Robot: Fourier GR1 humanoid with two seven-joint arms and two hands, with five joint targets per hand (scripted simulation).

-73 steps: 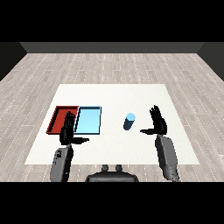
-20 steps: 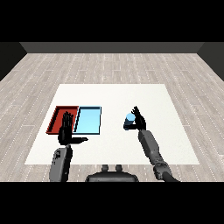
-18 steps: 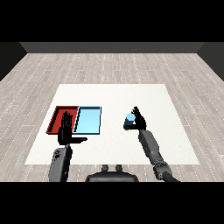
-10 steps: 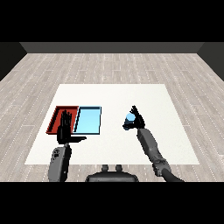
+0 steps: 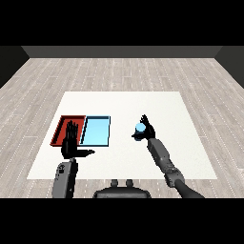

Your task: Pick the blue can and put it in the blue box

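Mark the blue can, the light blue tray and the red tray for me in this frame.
blue can (image 5: 139, 127): head view, on its pale top, within the right robot hand.
light blue tray (image 5: 96, 131): head view, on its bare floor.
red tray (image 5: 62, 128): head view, on its floor left of the left robot hand.

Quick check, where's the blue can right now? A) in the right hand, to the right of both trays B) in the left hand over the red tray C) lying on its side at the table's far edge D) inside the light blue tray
A: the right hand is curled round the blue can, which sits well right of the light blue tray and the red tray.
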